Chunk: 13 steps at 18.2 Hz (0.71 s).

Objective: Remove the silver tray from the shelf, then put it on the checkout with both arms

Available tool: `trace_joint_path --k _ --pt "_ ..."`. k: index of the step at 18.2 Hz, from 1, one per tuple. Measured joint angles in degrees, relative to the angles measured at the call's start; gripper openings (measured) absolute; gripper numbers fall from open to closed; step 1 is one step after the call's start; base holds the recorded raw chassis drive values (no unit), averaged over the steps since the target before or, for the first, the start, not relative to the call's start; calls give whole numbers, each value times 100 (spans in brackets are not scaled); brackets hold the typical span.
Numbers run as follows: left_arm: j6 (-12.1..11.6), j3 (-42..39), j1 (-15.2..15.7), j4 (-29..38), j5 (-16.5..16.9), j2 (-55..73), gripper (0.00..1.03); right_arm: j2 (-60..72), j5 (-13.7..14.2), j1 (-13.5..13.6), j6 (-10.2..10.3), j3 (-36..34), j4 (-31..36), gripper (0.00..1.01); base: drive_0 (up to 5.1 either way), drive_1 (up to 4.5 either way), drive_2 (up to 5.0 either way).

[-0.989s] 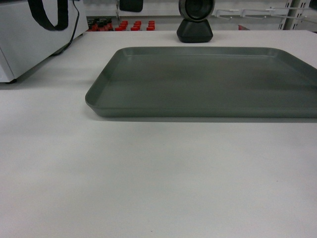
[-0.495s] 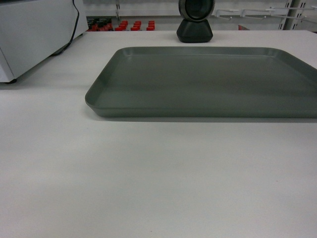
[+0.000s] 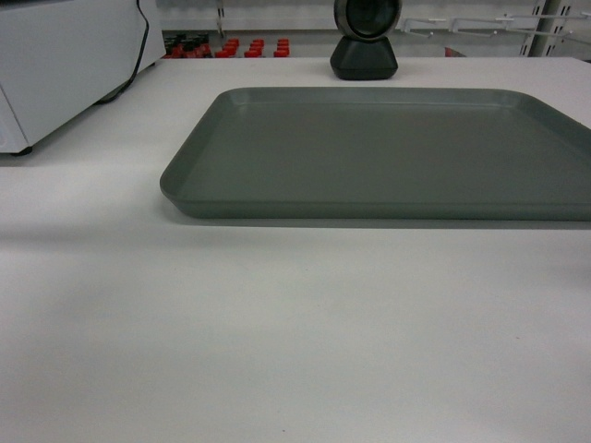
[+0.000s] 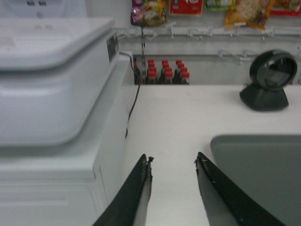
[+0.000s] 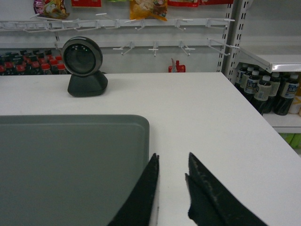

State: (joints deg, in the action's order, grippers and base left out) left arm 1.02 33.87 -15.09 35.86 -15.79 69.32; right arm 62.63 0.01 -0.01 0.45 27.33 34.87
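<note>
Tray (image 3: 388, 152) lies flat on the white bench (image 3: 277, 341) in the head view, placement apparently done. Left wrist view: left hand (image 4: 173, 161) apart, empty, beside the tray. Right wrist view: right hand (image 5: 172, 162) likewise; next, withdraw both.

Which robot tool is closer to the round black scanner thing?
Hard to call; probably the right. The right tool is open beside the silver tray's right corner, scanner ahead-left. The left tool is open off the tray's left edge, scanner far right.
</note>
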Motion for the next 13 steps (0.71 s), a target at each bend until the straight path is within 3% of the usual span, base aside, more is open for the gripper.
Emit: trace_joint_path --k 2,3,8,13 --pt "-2 -658 177 175 267 -363 10 -374 2 0 -11 -461 190 1 0 0 0" --pt "-2 -857 256 256 356 -538 3 -501 4 -2 -11 -621 243 2 0 0 0" --pt "-20 -1939 710 372 796 -1438 2 -1270 0 0 -26 -1519 284 2 0 0 0" --pt "-20 -2476 990 212 1012 -2197 2 -1950 0 0 -26 -1996 44 2 0 0 0"
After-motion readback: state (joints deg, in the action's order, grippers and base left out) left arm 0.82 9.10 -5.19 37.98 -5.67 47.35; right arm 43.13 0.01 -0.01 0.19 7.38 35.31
